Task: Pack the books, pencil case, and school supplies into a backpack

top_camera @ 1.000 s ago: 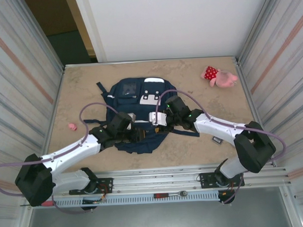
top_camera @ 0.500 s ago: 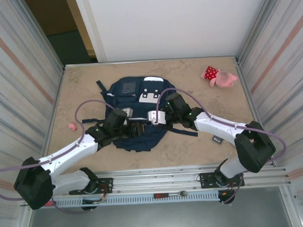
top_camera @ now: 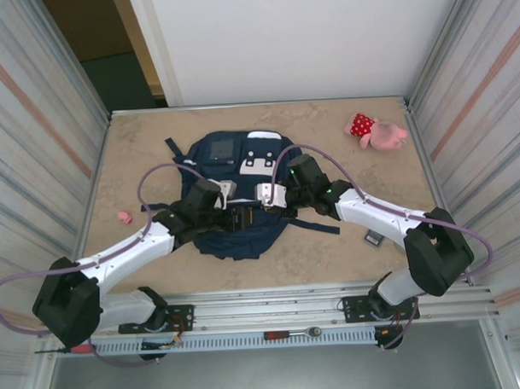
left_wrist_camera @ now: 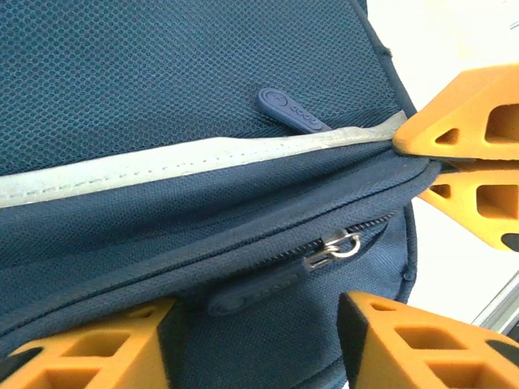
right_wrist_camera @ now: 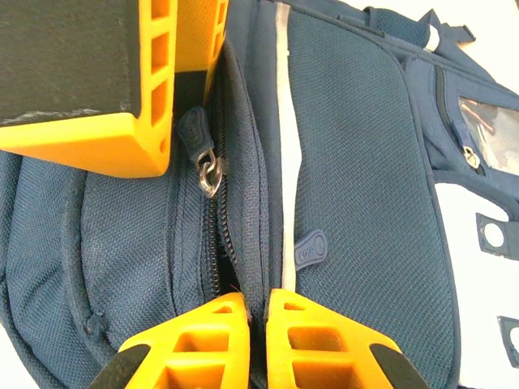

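The navy backpack (top_camera: 233, 161) lies flat mid-table. My right gripper (top_camera: 262, 197) (right_wrist_camera: 258, 304) is shut on a fold of the backpack's fabric beside the pale reflective stripe (right_wrist_camera: 285, 162). Just left of that fold the zipper (right_wrist_camera: 217, 267) gapes a little, and its metal slider (right_wrist_camera: 209, 174) sits further along. My left gripper (top_camera: 238, 217) (left_wrist_camera: 259, 324) is open, its orange fingers (left_wrist_camera: 89, 344) straddling the rubber zipper pull (left_wrist_camera: 251, 293) without touching it. A small dark grey rectangle (top_camera: 373, 237) lies on the table under my right forearm. The book, the pencil case and the white pack are out of view.
A pink plush toy (top_camera: 377, 132) lies at the far right corner. A small pink scrap (top_camera: 123, 217) sits left of the backpack. Metal walls (top_camera: 36, 151) close in both sides of the tan table (top_camera: 139, 147).
Both grippers have shifted slightly away from the near edge, and the backpack's near end has moved with them. The left forearm has swung further in.
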You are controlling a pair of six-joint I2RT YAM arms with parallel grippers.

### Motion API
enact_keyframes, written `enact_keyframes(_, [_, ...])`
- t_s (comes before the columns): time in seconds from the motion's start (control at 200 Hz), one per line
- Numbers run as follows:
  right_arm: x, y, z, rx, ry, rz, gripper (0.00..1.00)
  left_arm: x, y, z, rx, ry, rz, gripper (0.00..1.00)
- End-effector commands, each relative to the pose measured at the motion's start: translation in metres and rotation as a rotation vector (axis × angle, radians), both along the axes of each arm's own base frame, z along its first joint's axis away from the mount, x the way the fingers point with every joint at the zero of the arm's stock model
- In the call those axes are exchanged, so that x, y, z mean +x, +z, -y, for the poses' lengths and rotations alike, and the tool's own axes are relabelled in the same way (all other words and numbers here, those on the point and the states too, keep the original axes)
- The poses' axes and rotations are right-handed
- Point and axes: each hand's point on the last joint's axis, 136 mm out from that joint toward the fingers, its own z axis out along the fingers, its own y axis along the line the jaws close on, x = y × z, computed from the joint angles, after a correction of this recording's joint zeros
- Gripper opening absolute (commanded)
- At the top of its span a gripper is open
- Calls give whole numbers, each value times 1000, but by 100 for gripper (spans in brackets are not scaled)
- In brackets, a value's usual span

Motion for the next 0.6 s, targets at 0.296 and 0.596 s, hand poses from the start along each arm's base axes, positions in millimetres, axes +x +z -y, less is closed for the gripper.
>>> enact_keyframes(0.296, [-2,40,-8,105,7,-8,0,22,41,40,-143,-111,122,22])
enact_keyframes(0.596, [1,41,-7,107,-4,-11,0,15,37,38,-153,-120,119,23])
